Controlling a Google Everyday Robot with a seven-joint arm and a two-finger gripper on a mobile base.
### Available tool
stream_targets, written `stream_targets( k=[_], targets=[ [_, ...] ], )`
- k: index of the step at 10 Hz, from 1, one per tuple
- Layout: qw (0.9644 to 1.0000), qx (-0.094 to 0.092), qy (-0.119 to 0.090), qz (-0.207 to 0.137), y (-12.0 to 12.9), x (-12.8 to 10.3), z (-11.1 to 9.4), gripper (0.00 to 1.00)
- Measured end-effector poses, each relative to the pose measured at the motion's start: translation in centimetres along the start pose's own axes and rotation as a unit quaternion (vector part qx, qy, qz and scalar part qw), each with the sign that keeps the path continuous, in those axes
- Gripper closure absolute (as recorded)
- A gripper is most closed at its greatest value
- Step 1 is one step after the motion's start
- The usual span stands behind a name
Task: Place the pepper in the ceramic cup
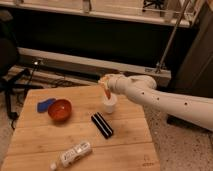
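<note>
The white ceramic cup stands on the wooden table, right of centre. My gripper hangs directly above the cup, at the end of the white arm that reaches in from the right. The orange pepper points down from the gripper, and its tip is at the cup's mouth. The gripper is opening to let go of the pepper.
A round red-orange bowl sits on the left of the table with a blue object beside it. A black rectangular block lies just in front of the cup. A clear plastic bottle lies near the front edge.
</note>
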State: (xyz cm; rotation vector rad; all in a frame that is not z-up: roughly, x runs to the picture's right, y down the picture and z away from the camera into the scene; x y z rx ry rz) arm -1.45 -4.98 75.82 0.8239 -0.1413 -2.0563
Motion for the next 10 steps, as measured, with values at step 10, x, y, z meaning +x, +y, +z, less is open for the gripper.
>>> stream_targets(
  k=[10],
  targets=[
    [0.9991, -0.004, 0.041, 0.003, 2.2, -2.2, -0.2, 0.2]
  ],
)
